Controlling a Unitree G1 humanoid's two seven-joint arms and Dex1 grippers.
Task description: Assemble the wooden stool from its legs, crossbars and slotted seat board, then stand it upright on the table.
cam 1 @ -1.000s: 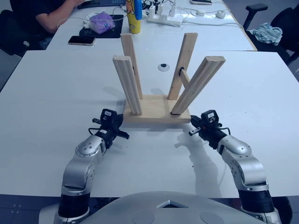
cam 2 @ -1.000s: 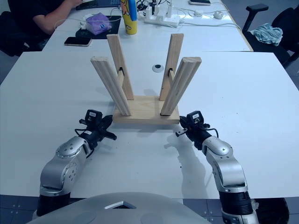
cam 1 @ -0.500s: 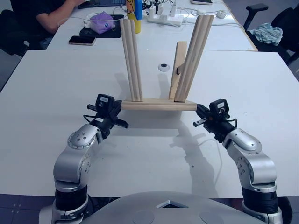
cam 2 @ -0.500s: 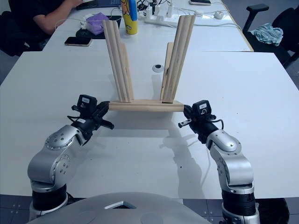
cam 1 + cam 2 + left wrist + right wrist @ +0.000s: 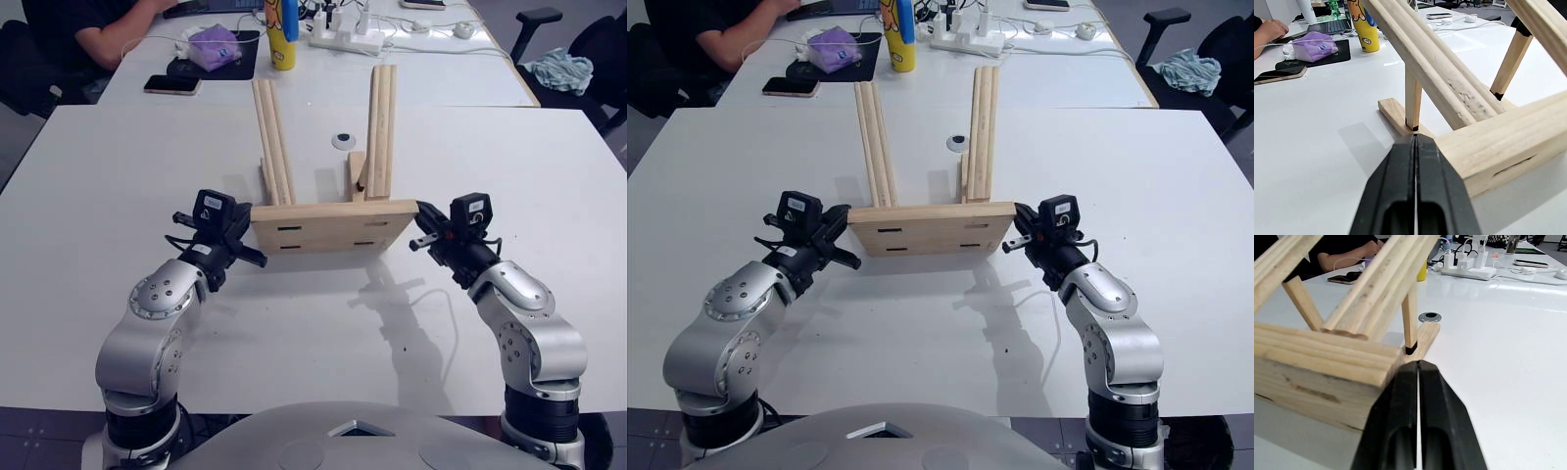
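Stool [image 5: 333,225] between left claw [image 5: 247,235] and right claw [image 5: 421,225]

I am in an office: beyond the far edge of my white worktop [image 5: 118,176] stands a desk [image 5: 460,83] with a power strip [image 5: 345,41] and a phone [image 5: 172,85], and an office chair [image 5: 534,24] is near its corner.

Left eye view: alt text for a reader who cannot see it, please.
A wooden stool lies tipped on a white table, slotted seat board facing the camera and legs pointing away. The left claw and right claw, both shut, sit against the seat's opposite ends.
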